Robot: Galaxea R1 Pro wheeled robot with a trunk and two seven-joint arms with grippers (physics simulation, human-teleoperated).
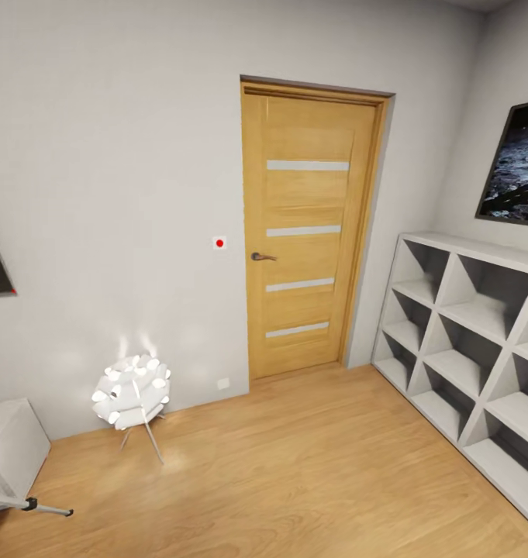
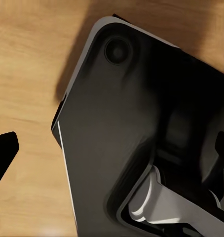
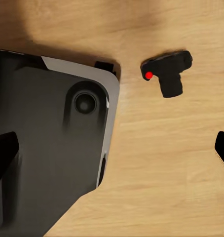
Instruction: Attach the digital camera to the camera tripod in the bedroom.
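The right wrist view carries what the head view lacks: the small boxy black digital camera with a red dot point(image 3: 166, 71) lies on the light wood plank floor point(image 3: 161, 163), between the two dark fingertips of the right gripper point(image 3: 117, 148) in that picture but well beyond them and touching neither. One fingertip point(image 3: 3, 153) crosses the robot's glossy black, rounded base panel point(image 3: 53, 148); the other is only a sliver at the frame edge. The fingers are spread wide and hold nothing.

In the left wrist view one dark fingertip point(image 2: 3, 153) shows over the floor, beside the same kind of smooth black shell with a silver fitting. Its partner is at the right edge over the shell, so the left fingers are seen to be wide apart.

The head view gives the bedroom: a warm wooden door with pale horizontal strips point(image 1: 306, 232), matte white walls, a white cube shelf unit point(image 1: 469, 333), a dark framed picture point(image 1: 519, 167) cut off at the edge, and a small floor lamp of clustered white petals on thin legs point(image 1: 132, 395). Low in the corner one silver leg with a black joint and foot point(image 1: 35, 506), from the camera tripod, pokes in; the rest is cut off.
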